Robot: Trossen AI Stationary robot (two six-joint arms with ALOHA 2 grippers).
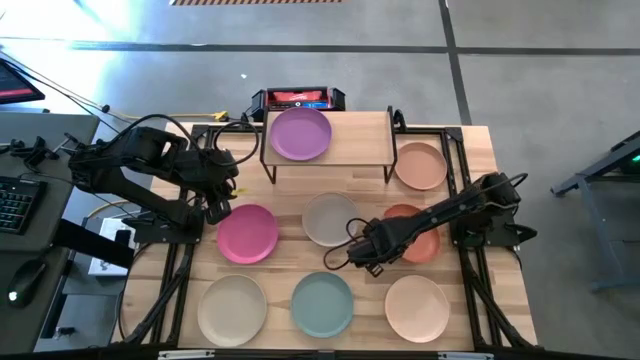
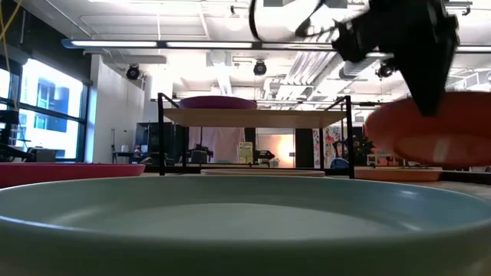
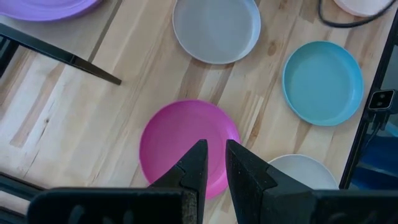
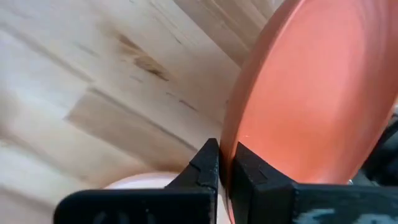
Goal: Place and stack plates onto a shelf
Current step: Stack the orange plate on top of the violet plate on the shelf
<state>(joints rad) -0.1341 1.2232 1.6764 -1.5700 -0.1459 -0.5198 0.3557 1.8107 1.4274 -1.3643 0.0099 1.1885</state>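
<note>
Around the light wooden table (image 1: 300, 262) the floor is grey concrete, and behind it the room has big windows on one side and long ceiling lamps. At the far edge of the table stands the shelf (image 1: 350, 135), a small rack with a pale wooden top and black legs. One purple plate (image 1: 300, 134) lies on the left half of it; the right half is bare.

On the tabletop lie more plates: a peach plate (image 1: 420, 165) just beside the shelf's right end, a grey plate (image 1: 328, 219) in the middle, a pink plate (image 1: 247, 233) to its left, and along the near edge a beige plate (image 1: 232, 309), a teal plate (image 1: 322, 303) and a cream plate (image 1: 417, 308).

The right gripper (image 4: 225, 163) is at the right side of the table, near the grey plate. Its fingers are closed to a very narrow gap on the rim of the terracotta plate (image 4: 311, 93) (the rim sits between the two tips). In the low view this plate is tilted and looks raised off the wood.

The left gripper (image 3: 215, 160) hangs above the pink plate, near its far left edge. Its fingers (image 3: 194, 163) stand a little apart, only a narrow slot between them, and they hold nothing. The tips are well above the pink plate and do not touch it.
</note>
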